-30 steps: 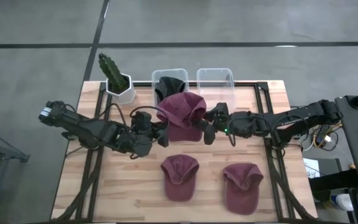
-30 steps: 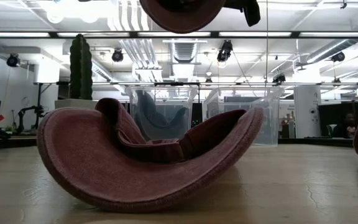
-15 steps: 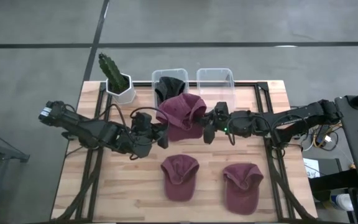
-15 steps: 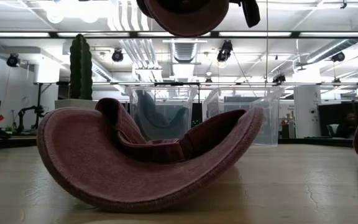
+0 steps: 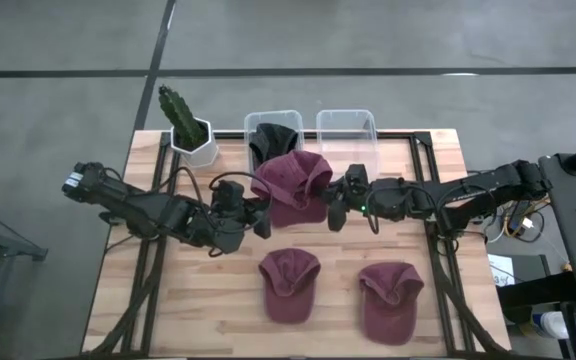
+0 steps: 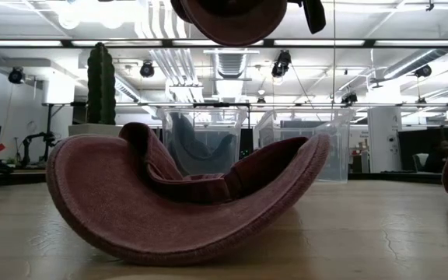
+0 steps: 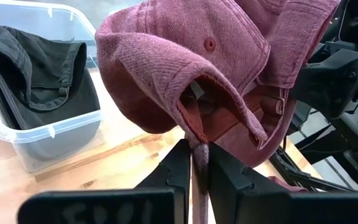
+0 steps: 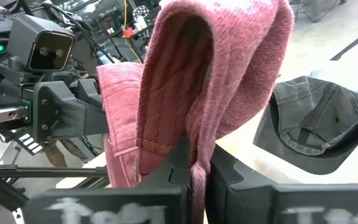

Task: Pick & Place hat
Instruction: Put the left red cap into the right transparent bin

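My left gripper point(image 7: 193, 163) is pinched shut on the strap edge of the red hat point(image 5: 292, 184); my right gripper point(image 8: 194, 163) is closed on the hat's other side, fabric squeezed flat between the fingers; between the two of us the hat hangs clear of the table point(image 5: 190, 290), raised above its middle, just in front of the bin with the dark hat point(image 5: 268, 135) and beside the empty bin point(image 5: 346, 125).

Each grip takes only a thin fold of cloth, so I judge the risks to be these: if my arms drift apart the hat stretches and one edge could slip free; if one side lets go early the hat swings on the other and may drape over a bin rim rather than drop in; the two red hats point(image 5: 289, 283) lying on the table nearer the front could be brushed if I dip low.
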{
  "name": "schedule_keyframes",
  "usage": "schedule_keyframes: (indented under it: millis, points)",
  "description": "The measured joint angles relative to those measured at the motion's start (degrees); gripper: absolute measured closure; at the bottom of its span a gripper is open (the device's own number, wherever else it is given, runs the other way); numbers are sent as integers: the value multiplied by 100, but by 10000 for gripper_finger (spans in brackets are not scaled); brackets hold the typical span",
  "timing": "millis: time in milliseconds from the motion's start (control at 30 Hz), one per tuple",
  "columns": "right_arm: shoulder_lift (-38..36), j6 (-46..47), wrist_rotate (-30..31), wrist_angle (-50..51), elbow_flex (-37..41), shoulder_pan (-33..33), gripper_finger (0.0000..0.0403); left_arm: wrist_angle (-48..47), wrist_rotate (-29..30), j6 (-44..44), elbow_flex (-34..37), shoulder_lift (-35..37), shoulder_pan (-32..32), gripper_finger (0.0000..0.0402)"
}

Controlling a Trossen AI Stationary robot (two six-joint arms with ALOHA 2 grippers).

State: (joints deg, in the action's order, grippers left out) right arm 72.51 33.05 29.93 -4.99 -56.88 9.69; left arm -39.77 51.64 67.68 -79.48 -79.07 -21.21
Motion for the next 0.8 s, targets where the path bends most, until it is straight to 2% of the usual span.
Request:
schedule_keyframes:
  millis: [600,800]
  points:
    - [0,-45,-4,-2,0,2,392,11,9,280,0,0,2,361]
    - [0,-75,-2,7,0,2,392,11,28,280,2,-68,2,332]
